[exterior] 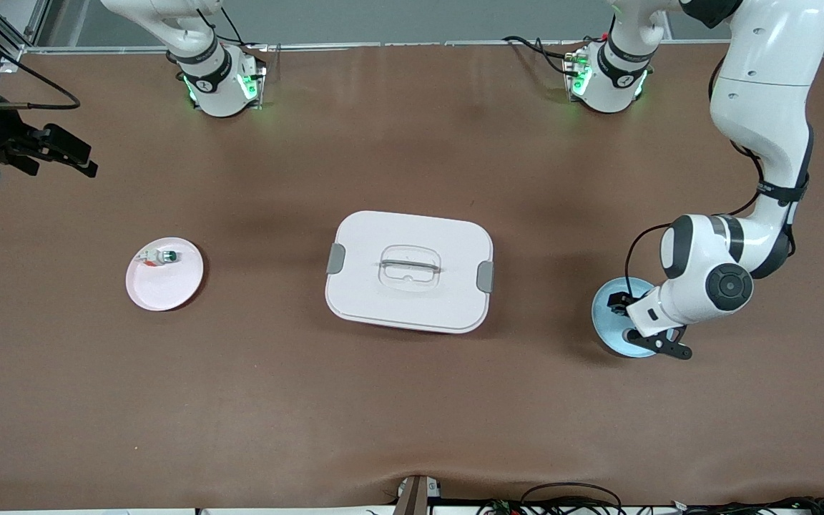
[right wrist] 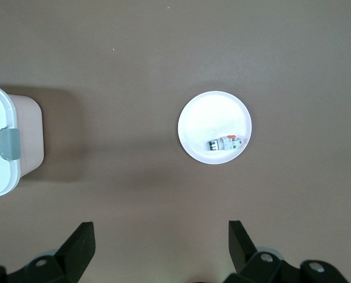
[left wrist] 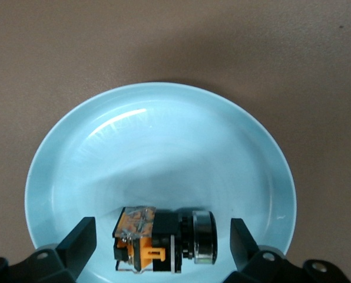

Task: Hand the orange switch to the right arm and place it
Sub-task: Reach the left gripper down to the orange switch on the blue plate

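Note:
The orange switch lies on its side in a light blue plate, black body with orange marks and a silver ring. My left gripper is open and low over this plate, one finger on each side of the switch with a gap to each. In the front view the left gripper is over the blue plate at the left arm's end of the table, and the wrist hides the switch. My right gripper is open and empty, held high at the right arm's end; it also shows in the right wrist view.
A pink plate at the right arm's end holds a small white part with a green cap; both show in the right wrist view, plate and part. A white lidded box stands mid-table.

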### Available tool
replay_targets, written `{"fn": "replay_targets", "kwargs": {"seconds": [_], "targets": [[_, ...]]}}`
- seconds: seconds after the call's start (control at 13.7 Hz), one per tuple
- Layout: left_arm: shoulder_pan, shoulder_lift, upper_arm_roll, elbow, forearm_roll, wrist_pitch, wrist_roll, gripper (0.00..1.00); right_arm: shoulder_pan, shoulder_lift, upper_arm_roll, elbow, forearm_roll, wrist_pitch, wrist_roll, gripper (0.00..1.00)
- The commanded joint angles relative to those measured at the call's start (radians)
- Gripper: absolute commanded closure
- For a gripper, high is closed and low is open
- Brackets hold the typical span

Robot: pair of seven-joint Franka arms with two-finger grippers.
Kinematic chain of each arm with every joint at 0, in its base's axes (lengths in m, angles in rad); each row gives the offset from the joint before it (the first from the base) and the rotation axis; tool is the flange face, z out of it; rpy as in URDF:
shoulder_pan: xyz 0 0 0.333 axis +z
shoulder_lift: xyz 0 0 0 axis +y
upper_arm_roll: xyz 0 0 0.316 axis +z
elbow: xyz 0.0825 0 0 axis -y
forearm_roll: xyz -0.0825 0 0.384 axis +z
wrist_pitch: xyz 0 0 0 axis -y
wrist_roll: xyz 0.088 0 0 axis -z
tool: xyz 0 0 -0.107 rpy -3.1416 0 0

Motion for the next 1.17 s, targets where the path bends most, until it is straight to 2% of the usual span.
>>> {"fn": "replay_targets", "kwargs": {"seconds": [0.0, 0.44, 0.51, 0.58, 0.66, 0.8, 0.87, 1.09], "targets": [[-0.004, 0.003, 0.004, -0.009, 0.016, 0.020, 0.010, 0.00, -0.020, -0.010, 0.012, -0.003, -0.002, 0.001, -0.006, 0.00], [-0.002, 0.003, 0.004, -0.020, 0.016, 0.024, 0.010, 0.00, -0.020, -0.012, 0.012, -0.005, -0.002, -0.002, -0.007, 0.00], [-0.004, 0.002, 0.004, -0.023, 0.018, 0.026, 0.010, 0.25, -0.020, -0.012, 0.011, -0.005, -0.002, -0.002, -0.007, 0.00], [-0.004, 0.000, 0.004, -0.024, 0.018, 0.026, 0.010, 0.39, -0.020, -0.010, 0.012, -0.005, -0.002, -0.001, -0.007, 0.00], [-0.003, -0.003, 0.004, -0.024, 0.019, 0.024, 0.010, 0.53, -0.020, -0.010, 0.012, -0.003, -0.002, -0.001, -0.007, 0.00], [-0.001, -0.009, 0.004, -0.030, 0.022, 0.024, 0.010, 0.71, -0.020, -0.012, 0.012, -0.005, -0.002, -0.001, -0.007, 0.00], [-0.001, -0.012, 0.006, -0.030, 0.022, 0.024, 0.010, 0.75, -0.020, -0.010, 0.012, -0.005, -0.002, -0.001, -0.007, 0.00], [-0.001, -0.021, 0.004, -0.030, 0.022, 0.015, 0.007, 0.76, -0.020, -0.010, 0.012, -0.003, -0.002, -0.001, -0.007, 0.00]]}}
